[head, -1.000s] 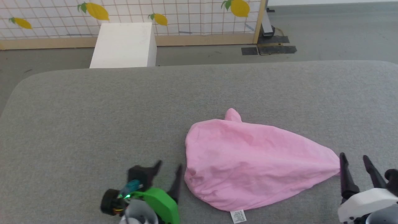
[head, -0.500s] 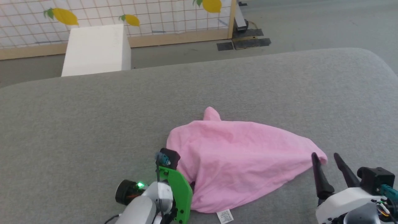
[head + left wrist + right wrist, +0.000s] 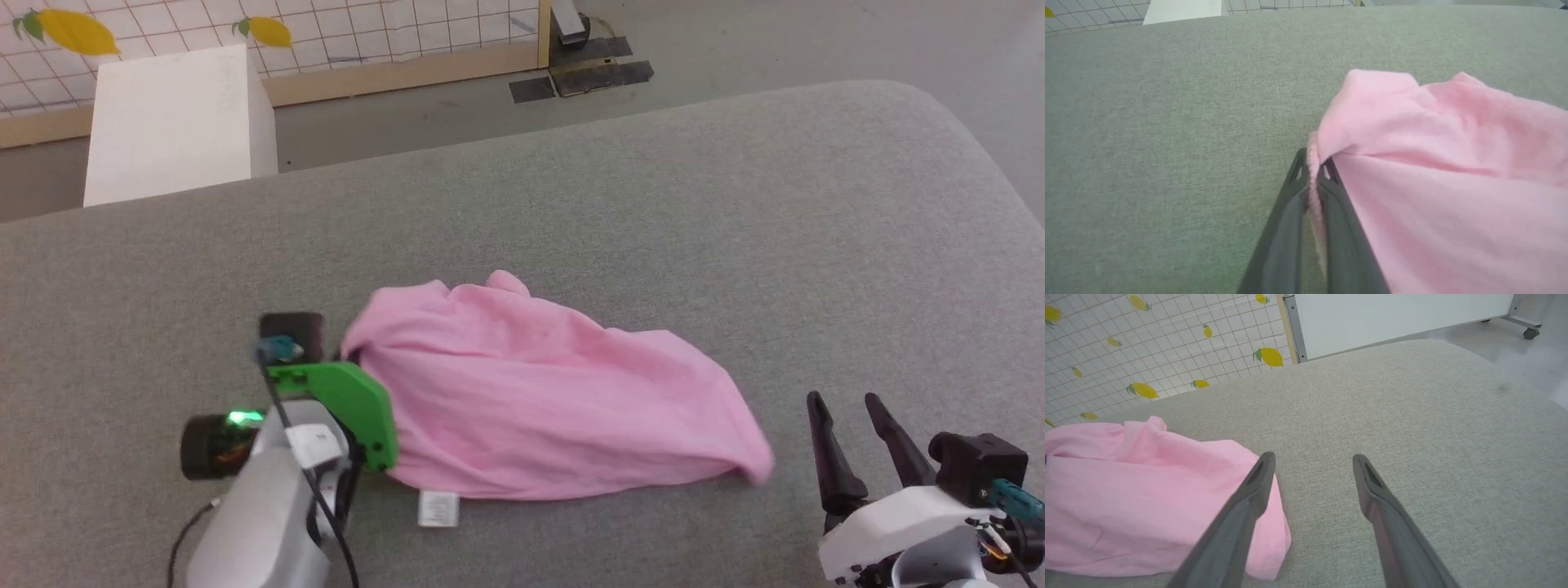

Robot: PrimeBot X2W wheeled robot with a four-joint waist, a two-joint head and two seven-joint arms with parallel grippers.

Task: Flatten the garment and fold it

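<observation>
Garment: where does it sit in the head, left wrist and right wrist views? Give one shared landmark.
Head view: garment at centre.
Left wrist view: garment in the right half, its hem pinched in the left gripper.
Right wrist view: garment at lower left, left of the open right gripper.
Shared landmark: lemon-print grid screen, at the top left of each view.

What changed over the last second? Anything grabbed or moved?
The left claw, open beside the garment a second ago, has closed on its left hem and bunched that edge up. The head camera also swung. The right claw stays open by the right tip, holding nothing.
</observation>
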